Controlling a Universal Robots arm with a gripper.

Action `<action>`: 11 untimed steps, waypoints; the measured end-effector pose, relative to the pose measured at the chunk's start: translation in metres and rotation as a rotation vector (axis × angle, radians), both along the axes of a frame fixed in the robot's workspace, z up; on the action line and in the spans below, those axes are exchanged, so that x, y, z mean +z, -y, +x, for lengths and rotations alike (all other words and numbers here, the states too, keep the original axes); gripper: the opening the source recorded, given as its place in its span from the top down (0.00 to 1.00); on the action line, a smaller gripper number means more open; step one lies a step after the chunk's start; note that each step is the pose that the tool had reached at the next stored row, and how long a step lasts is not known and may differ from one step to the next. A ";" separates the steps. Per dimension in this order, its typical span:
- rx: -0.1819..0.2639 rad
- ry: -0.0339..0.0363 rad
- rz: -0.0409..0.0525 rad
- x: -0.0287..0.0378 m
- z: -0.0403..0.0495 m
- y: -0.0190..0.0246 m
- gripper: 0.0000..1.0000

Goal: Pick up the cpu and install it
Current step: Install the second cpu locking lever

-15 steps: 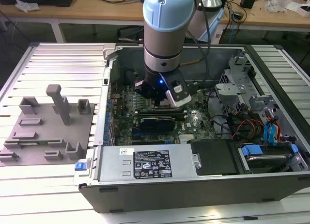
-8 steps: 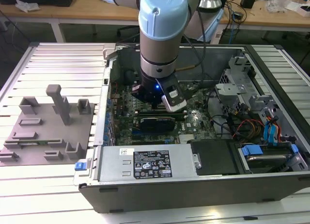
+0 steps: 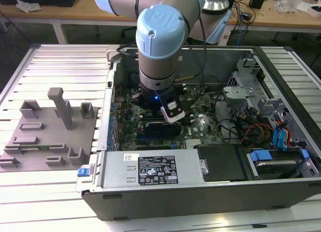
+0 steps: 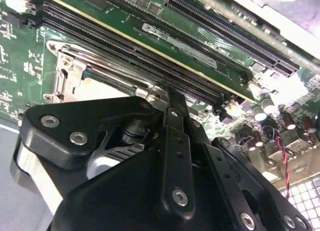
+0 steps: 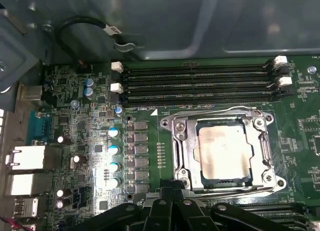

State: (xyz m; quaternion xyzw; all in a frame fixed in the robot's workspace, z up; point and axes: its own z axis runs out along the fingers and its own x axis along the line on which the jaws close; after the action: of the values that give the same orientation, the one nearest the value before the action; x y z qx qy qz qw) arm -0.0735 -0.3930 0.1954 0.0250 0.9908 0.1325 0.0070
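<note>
Chip (image 5: 224, 152) is being seen lying flat inside metal socket frame (image 5: 181, 143) on green board (image 5: 65, 136), so looks seated already. Gripper (image 5: 172, 201) is being held just beside frame, nothing pinched; fingers pressed together tbh.

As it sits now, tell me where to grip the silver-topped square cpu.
The silver-topped square cpu lies flat inside the metal socket frame, which stands close around its edges. Probably come straight down from above and pinch two opposite thin edges; a sideways approach looks blocked by the frame.
</note>
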 end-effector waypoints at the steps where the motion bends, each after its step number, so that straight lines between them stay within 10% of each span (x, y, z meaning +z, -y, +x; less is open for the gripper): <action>1: 0.000 0.0001 0.0002 0.0008 0.0000 -0.0001 0.89; 7: 0.000 0.0002 -0.0089 0.0254 0.0002 -0.0002 0.89; 11: -0.001 0.0001 -0.0488 0.0424 0.0009 -0.0003 0.89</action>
State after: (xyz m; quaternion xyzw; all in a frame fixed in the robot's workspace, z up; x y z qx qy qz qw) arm -0.0726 -0.3928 0.2379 0.0254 0.9938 0.1083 0.0077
